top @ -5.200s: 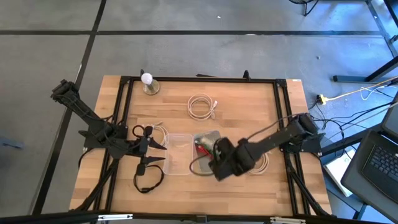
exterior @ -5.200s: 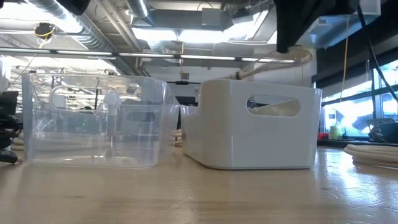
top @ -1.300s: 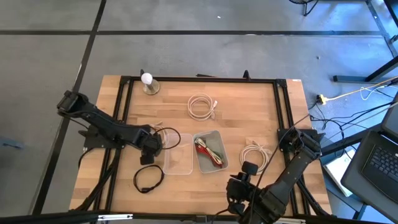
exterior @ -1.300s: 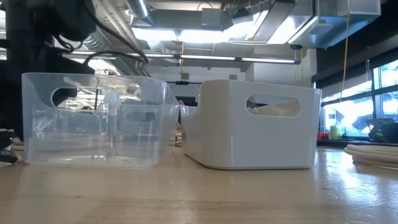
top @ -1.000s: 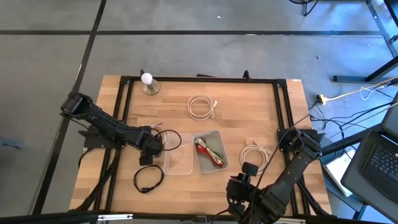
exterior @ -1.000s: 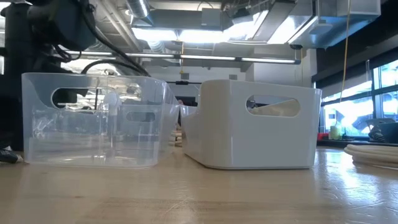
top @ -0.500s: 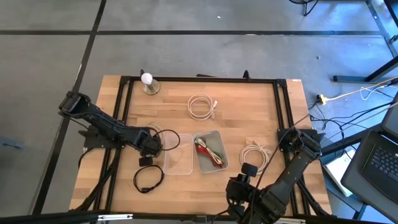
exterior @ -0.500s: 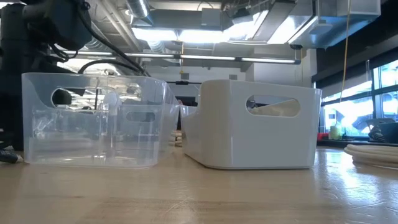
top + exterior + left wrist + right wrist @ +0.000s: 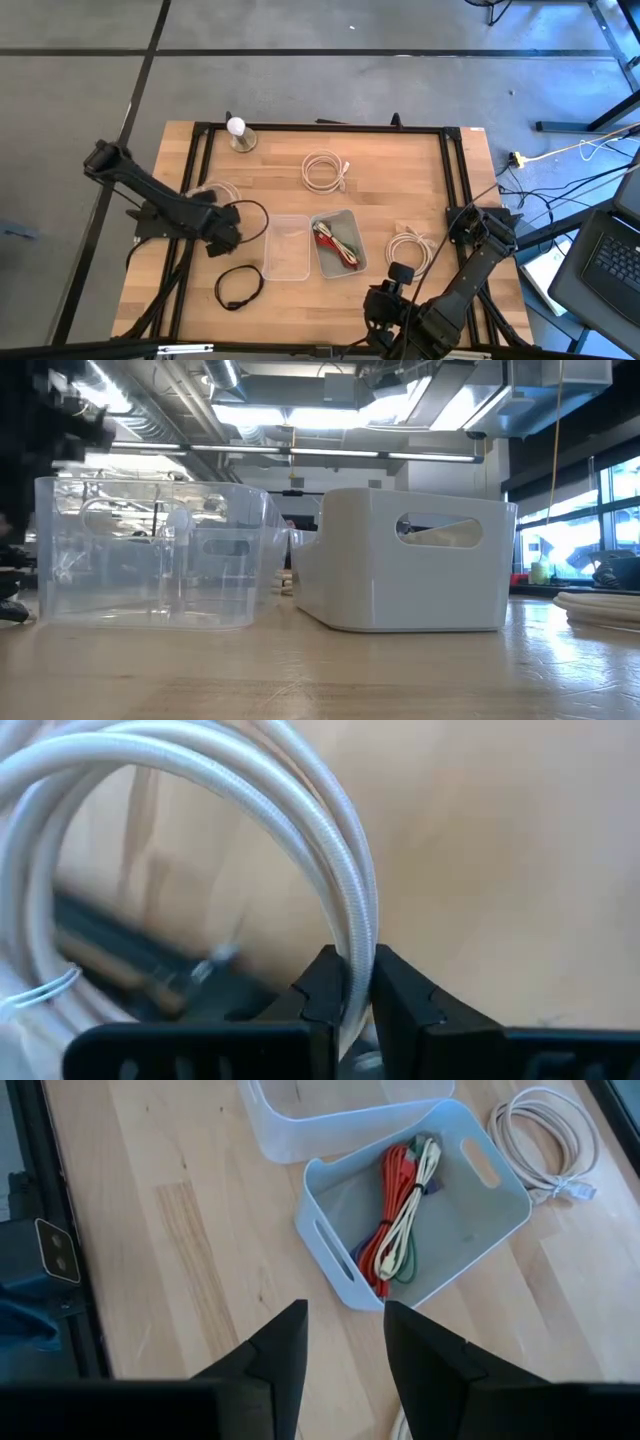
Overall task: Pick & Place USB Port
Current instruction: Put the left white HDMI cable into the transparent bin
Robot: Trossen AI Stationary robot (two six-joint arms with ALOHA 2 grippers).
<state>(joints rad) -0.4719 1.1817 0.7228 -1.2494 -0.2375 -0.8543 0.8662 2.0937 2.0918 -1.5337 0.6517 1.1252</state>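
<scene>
Left gripper (image 9: 358, 982): being kept nearly closed, pinched on the white cable (image 9: 340, 870).
Right gripper (image 9: 345, 1342): being held parted, empty.

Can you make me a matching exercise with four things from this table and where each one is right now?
Things:
1. white coiled cable
2. red and cream cables
3. black cable loop
4. clear bin

Places or states:
A. lying loose on the wood near the table's front edge
B. empty, beside the grey bin
C. pinched in the left hand
D. bundled inside the grey bin

Pairs: 1-C, 2-D, 3-A, 4-B
</scene>
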